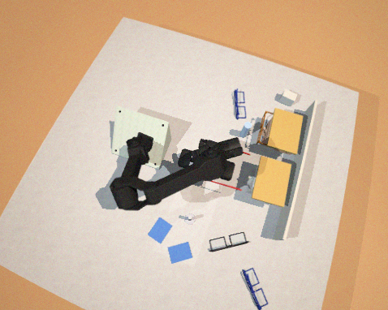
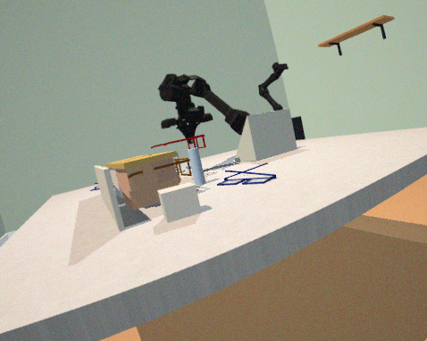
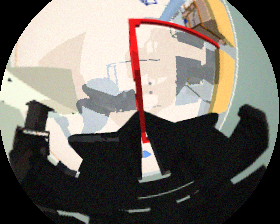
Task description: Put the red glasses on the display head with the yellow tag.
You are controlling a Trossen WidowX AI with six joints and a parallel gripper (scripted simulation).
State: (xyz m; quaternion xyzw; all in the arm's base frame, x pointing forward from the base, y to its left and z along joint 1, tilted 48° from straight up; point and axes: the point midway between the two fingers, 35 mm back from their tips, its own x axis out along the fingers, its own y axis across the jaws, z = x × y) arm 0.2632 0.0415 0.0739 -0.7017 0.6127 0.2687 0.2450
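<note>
My gripper (image 2: 190, 142) (image 3: 140, 113) is shut on the red glasses (image 2: 173, 144) (image 3: 136, 75) at the front frame and holds them above the table. In the top view the arm hides the fingers; two red temples point toward the bare head (image 1: 272, 181), their tips short of it. This head wears no glasses; its nose faces the arm. The other head (image 1: 285, 131) (image 2: 142, 187) stands beside it with brown glasses (image 1: 260, 129) (image 2: 189, 167) on. Both heads have yellow-orange tops. I cannot make out a yellow tag on either.
A pale panel (image 1: 300, 171) (image 2: 111, 200) stands behind the heads. A light blue cylinder (image 1: 245, 129) (image 2: 196, 169) stands before the brown-glasses head, and a white block (image 1: 289, 96) (image 2: 180, 203) beside it. Blue glasses (image 1: 237, 105) and black glasses (image 1: 228, 245) lie on the table.
</note>
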